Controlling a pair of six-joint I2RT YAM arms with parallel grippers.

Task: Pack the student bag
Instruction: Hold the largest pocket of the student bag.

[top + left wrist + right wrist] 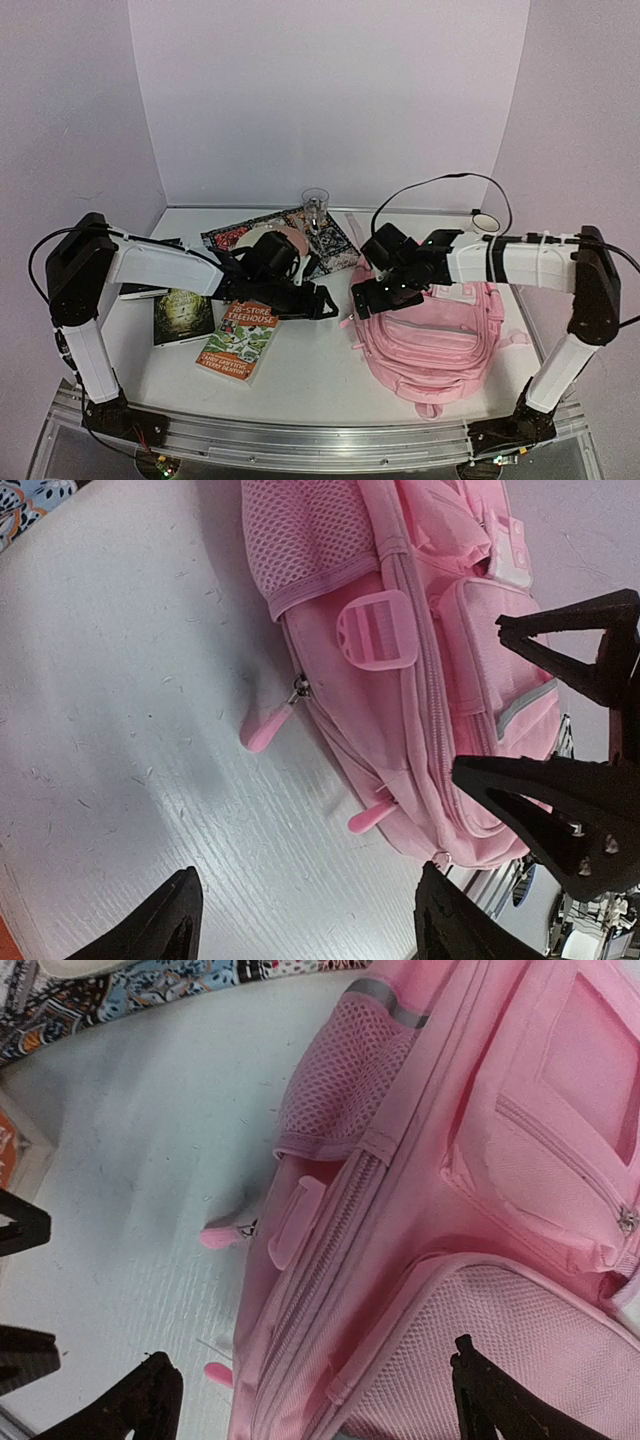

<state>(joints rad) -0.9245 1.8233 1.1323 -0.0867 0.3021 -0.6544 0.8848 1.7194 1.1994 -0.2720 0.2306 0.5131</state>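
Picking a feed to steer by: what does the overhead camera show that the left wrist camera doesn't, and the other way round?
Overhead only: the dark green book, the glass and the roll of tape at the back.
Left wrist only: close detail of the bag's side, namely two zipper pulls, a plastic buckle and the mesh pocket.
Both: the pink backpack lying on the white table, with the open right tool at its edge.
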